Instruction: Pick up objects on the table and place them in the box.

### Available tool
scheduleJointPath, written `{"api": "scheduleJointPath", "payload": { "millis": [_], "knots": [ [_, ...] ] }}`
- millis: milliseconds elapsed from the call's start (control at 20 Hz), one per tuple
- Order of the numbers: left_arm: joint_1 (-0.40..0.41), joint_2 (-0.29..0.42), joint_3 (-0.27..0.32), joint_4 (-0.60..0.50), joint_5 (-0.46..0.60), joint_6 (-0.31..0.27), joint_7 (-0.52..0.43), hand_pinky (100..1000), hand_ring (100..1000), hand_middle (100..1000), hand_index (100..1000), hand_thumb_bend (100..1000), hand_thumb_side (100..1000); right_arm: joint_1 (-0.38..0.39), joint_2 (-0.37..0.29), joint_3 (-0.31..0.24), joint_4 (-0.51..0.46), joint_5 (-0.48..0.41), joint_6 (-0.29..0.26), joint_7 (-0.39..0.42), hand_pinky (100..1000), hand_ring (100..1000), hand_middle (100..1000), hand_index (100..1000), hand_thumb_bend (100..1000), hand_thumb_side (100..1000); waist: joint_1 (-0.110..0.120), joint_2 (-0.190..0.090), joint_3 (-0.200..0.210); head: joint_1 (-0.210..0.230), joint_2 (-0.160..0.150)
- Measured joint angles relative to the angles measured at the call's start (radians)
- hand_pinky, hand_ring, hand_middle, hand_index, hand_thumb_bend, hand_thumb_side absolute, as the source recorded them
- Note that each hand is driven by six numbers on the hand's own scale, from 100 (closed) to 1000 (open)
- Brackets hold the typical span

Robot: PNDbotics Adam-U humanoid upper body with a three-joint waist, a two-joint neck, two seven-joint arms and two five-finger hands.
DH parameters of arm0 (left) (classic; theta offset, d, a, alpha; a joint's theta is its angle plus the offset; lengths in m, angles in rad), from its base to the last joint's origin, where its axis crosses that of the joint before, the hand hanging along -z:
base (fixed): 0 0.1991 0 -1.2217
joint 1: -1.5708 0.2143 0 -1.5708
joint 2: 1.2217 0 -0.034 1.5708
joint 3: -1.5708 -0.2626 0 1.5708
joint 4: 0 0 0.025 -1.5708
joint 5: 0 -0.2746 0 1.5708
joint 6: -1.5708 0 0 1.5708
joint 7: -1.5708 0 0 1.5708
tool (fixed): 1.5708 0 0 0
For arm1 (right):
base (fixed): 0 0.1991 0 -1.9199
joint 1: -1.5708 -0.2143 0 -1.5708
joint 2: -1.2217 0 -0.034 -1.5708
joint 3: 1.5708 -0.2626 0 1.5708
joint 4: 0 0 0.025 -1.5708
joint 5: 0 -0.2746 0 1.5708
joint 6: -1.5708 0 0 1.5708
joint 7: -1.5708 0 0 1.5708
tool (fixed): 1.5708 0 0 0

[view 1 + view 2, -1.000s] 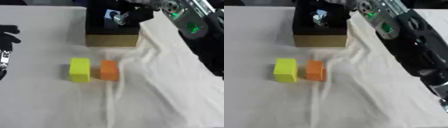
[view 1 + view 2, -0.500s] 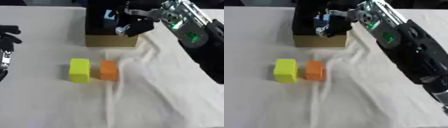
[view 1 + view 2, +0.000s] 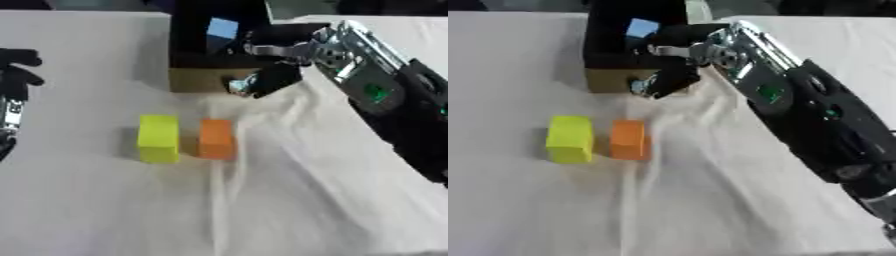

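Two blocks, yellow point(image 3: 158, 138) and orange point(image 3: 216, 139), lie well apart from the right hand point(image 3: 273, 80) at the box point(image 3: 203, 80); its fingers are blurred, so I cannot tell their state.

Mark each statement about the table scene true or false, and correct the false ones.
1. The yellow block lies to the left of the orange block. True.
2. The orange block is already inside the box. False: it lies on the white cloth, in front of the box.
3. The right hand is at the box's front right corner. True.
4. The right hand is holding the yellow block. False: that block lies on the cloth, apart from the hand.
5. The left hand shows at the view's left edge, away from both blocks. True.
6. The box has a blue thing in it. True.
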Motion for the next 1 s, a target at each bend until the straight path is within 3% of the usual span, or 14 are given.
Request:
{"api": "scheduleJointPath", "payload": {
  "millis": [150,550,1000],
  "knots": [
    [0.000,0.000,0.000,0.000,-0.001,0.001,-0.003,706,587,656,790,100,898,0.011,0.000,0.009,0.000,0.008,-0.005,0.009,919,957,830,1000,256,997,0.000,-0.002,-0.001,0.000,0.000],
    [0.002,0.000,0.000,0.000,-0.003,0.006,-0.012,704,587,657,790,100,897,0.024,0.008,0.027,0.007,0.047,-0.042,0.031,928,965,848,1000,405,1000,-0.001,-0.003,-0.002,0.001,0.000],
    [0.005,0.000,0.000,0.000,-0.008,0.007,-0.021,703,588,659,790,100,886,0.042,0.011,0.049,0.018,0.044,-0.076,0.043,927,960,840,1000,346,1000,-0.002,-0.006,-0.003,0.004,0.001]
  ]
}}
